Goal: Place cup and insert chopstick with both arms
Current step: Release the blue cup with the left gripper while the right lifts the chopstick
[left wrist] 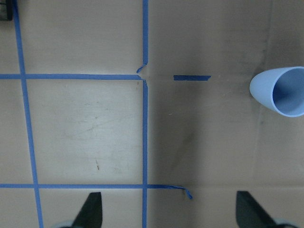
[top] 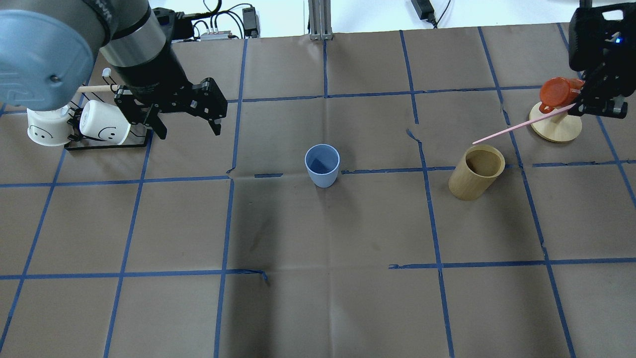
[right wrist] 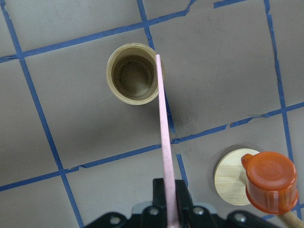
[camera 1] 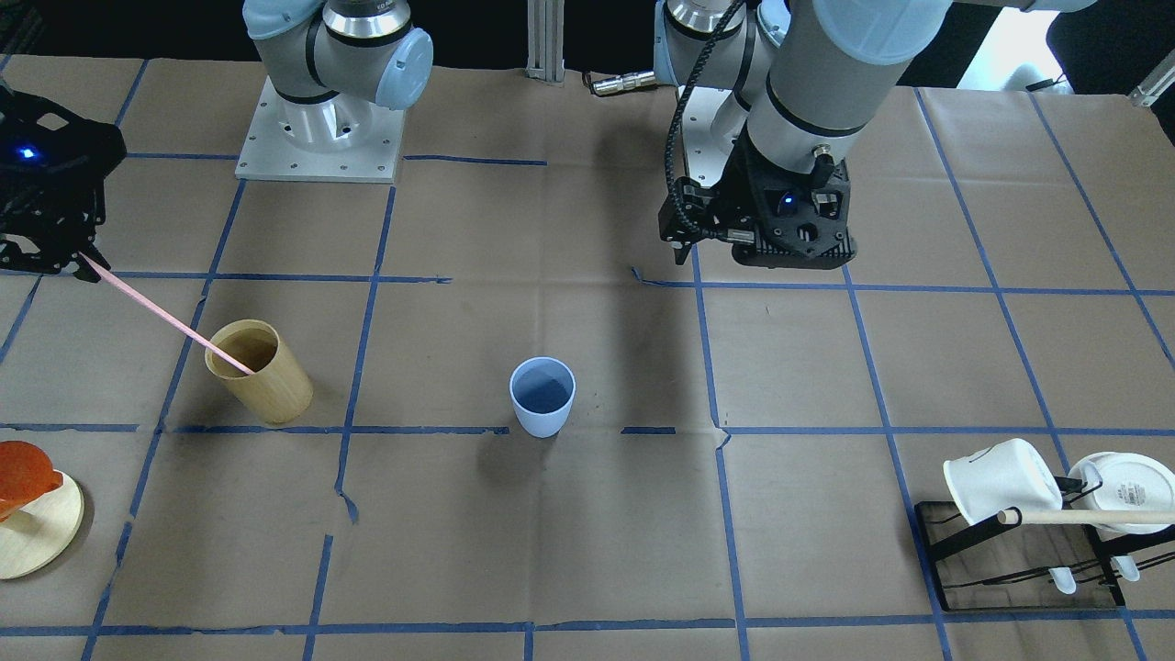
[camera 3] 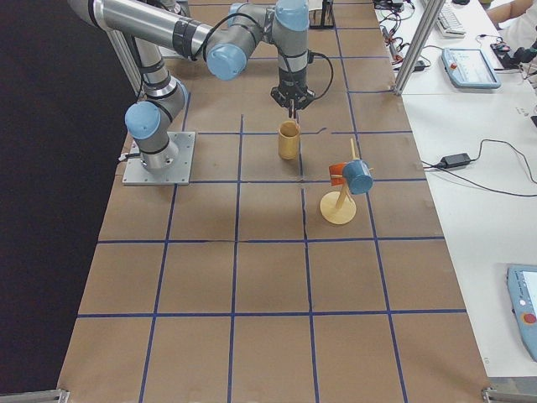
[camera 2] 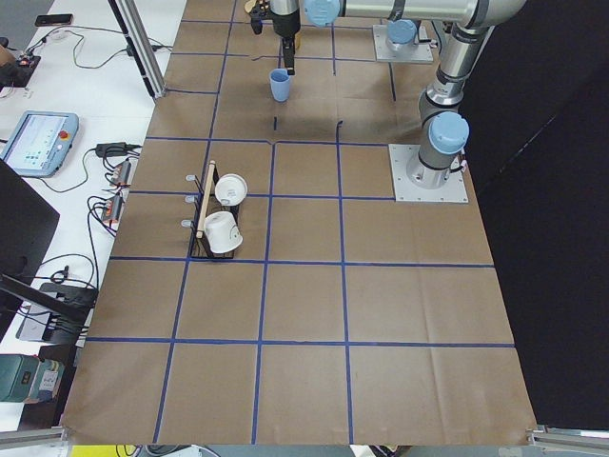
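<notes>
The light-blue cup (camera 1: 542, 397) stands upright and empty near the table's middle; it also shows in the overhead view (top: 322, 165) and at the right edge of the left wrist view (left wrist: 280, 90). My left gripper (top: 189, 132) hangs open and empty above the table, well to the cup's left (left wrist: 171, 209). My right gripper (top: 596, 104) is shut on one end of the pale-pink chopstick (top: 521, 125) and holds it slanted in the air. The stick's free tip lies over the rim of the tan wooden cup (top: 476, 172), as the right wrist view shows (right wrist: 164, 142).
A black rack (camera 1: 1019, 560) with two white mugs (top: 104, 127) and a beige rod (camera 1: 1092, 517) stands to the left of my left gripper. An orange mug (top: 559, 92) hangs on a round wooden stand (top: 556, 130) beside my right gripper. Blue tape lines cross the brown paper.
</notes>
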Robot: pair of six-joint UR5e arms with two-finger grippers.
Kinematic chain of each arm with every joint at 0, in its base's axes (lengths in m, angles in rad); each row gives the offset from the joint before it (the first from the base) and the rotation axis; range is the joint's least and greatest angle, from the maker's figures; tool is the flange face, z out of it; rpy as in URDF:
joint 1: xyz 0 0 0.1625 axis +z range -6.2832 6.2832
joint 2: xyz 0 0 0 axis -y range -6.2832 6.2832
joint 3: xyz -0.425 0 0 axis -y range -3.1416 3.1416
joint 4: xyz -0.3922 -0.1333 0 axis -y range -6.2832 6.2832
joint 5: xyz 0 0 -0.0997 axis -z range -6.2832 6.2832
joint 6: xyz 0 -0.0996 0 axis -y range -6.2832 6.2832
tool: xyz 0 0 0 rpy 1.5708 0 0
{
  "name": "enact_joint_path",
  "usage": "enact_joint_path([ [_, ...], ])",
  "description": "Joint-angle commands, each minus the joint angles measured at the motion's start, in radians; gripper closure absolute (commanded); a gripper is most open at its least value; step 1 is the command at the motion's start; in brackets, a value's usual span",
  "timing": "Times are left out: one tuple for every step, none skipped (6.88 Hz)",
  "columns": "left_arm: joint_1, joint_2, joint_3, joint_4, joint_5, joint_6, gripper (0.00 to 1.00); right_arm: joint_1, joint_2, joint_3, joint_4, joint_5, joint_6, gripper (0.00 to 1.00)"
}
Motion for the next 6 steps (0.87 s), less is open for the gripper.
enact_joint_path([
  [0.030,0.018,-0.012,0.093,0.003,0.085,0.00,0.065,0.004,-0.089,0.027,-0.001,0.080,0.97],
  [0.032,-0.010,0.020,0.098,0.007,0.077,0.00,0.112,0.004,-0.110,0.058,0.002,0.168,0.97],
  [0.031,0.008,0.002,0.092,0.006,0.075,0.00,0.181,0.004,-0.120,0.063,0.003,0.277,0.97],
  [0.029,0.015,0.002,0.091,0.007,0.075,0.00,0.256,0.017,-0.118,0.063,0.026,0.399,0.97],
  [0.029,0.019,0.004,0.091,0.006,0.075,0.00,0.334,0.026,-0.118,0.060,0.031,0.519,0.97],
  [0.029,0.021,0.001,0.091,0.007,0.075,0.00,0.402,0.040,-0.118,0.058,0.035,0.584,0.97],
])
